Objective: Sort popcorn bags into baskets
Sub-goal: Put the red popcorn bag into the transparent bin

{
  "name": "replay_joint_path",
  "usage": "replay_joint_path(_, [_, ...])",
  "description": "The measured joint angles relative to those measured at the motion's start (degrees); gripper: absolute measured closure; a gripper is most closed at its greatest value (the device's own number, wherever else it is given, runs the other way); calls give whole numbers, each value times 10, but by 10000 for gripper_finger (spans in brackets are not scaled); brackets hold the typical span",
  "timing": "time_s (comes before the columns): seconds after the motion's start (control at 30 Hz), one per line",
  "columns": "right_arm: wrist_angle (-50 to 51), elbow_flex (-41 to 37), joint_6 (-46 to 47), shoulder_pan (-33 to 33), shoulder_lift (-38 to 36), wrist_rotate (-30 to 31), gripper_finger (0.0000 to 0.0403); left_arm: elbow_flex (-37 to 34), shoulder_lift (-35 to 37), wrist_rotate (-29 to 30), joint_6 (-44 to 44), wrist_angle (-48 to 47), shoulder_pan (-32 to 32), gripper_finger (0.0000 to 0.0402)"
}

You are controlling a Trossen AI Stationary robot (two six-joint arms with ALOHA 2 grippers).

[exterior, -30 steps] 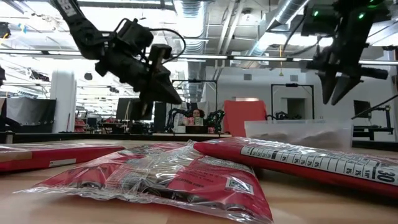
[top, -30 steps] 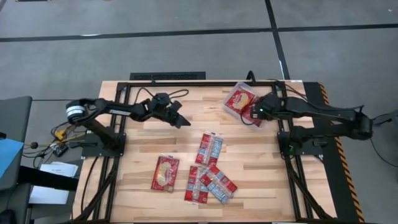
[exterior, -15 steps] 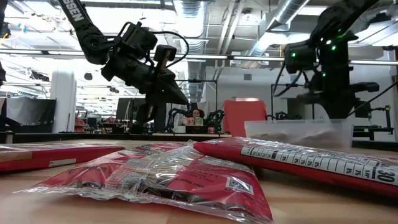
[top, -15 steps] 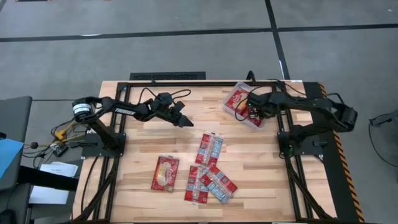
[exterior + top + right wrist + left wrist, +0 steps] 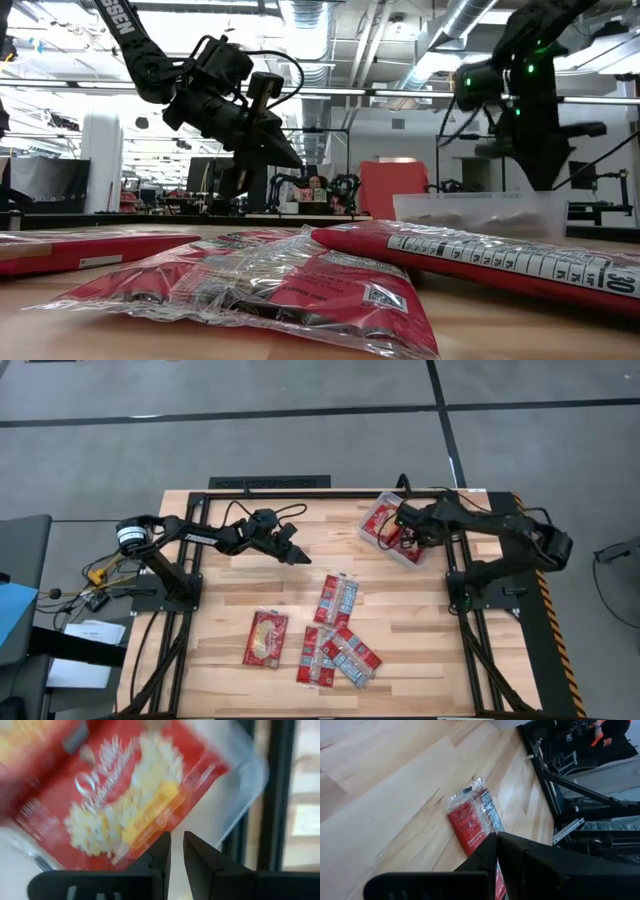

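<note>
Red popcorn bags lie flat on the wooden table: one with light-blue and white panels (image 5: 337, 600), one with a yellow oval (image 5: 266, 638), and a small overlapping heap (image 5: 335, 653). The clear basket (image 5: 412, 557) stands near the far right corner with a yellow-picture bag (image 5: 383, 518) inside, which fills the right wrist view (image 5: 125, 795). My right gripper (image 5: 403, 538) is down in the basket, its fingers (image 5: 177, 840) almost together just over that bag. My left gripper (image 5: 298, 557) hovers shut above bare table left of centre (image 5: 496, 836), with a bag (image 5: 472, 820) ahead of it. My right gripper has its tips close over the lower edge of the bag in the basket (image 5: 150, 847), coming from above. I cannot tell whether they touch it.
A black frame (image 5: 300, 492) runs around the table, and each arm's base post stands by a side edge. Bare wood lies between my left gripper and the bags. In the low view the bags (image 5: 300, 285) fill the foreground and the basket wall (image 5: 480, 215) hides my right fingertips.
My right gripper has stayed over the basket and come down from above its rim to behind its wall. My left gripper has drifted slightly toward the table's right, staying shut in the air. The bags on the table have not moved.
</note>
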State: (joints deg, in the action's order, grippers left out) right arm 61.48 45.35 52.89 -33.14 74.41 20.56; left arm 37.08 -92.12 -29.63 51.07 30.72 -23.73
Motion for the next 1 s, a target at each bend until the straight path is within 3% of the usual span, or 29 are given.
replay_joint_path(0.23, [-47,18,-3,-12,-23,20,329,0,0,1,-1,0,0,402])
replay_joint_path(0.73, [-50,-21,-24,-50,143,18,329,0,0,4,-3,-1,0,402])
replay_joint_path(1.0, [-35,-12,-20,-42,96,15,329,0,0,5,-3,0,0,402])
